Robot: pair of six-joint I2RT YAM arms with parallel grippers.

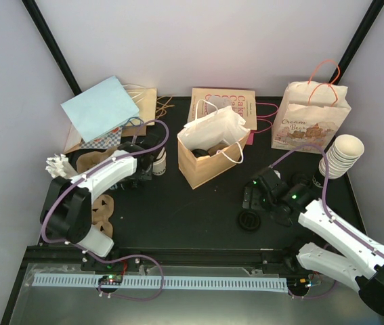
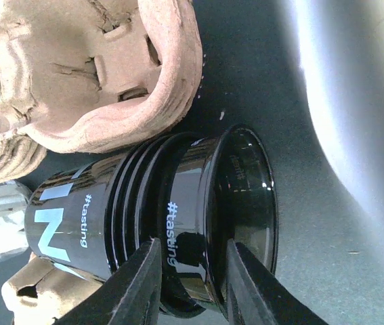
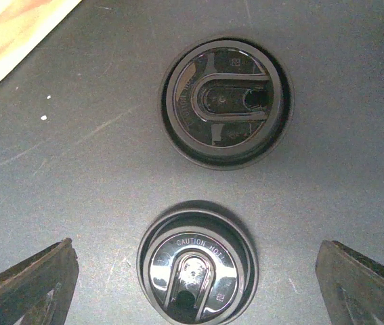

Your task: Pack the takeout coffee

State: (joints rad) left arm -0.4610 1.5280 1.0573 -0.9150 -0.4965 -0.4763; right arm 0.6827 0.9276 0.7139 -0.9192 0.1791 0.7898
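Straddling the rim of the outermost cup in a stack of black cups [image 2: 90,217], the fingers of the left gripper [image 2: 193,257] are being held narrow, one outside the cup wall and one across its mouth; whether the wall is actually being pinched cannot be told. The stack (glossy, printed "#tasting") is being seen lying on its side, just beside a brown pulp carrier [image 2: 110,74]. In the overhead view a small cream cup [image 1: 160,162] is being shown upright on the black table [image 1: 178,217], just beside this gripper, between it and an open brown bag [image 1: 208,159] lined with white paper. The right gripper [image 3: 193,257] is being held wide apart and is gripping nothing, with its fingers hanging to either side of the nearer black lid [image 3: 195,271], which is lying flat on the table. A farther black lid [image 3: 222,101] is being seen beyond it, apart from the first. Behind the right arm, a leaning stack of cream cups [image 1: 340,156] is being shown near the table's right edge, beside a printed paper bag [image 1: 311,115].
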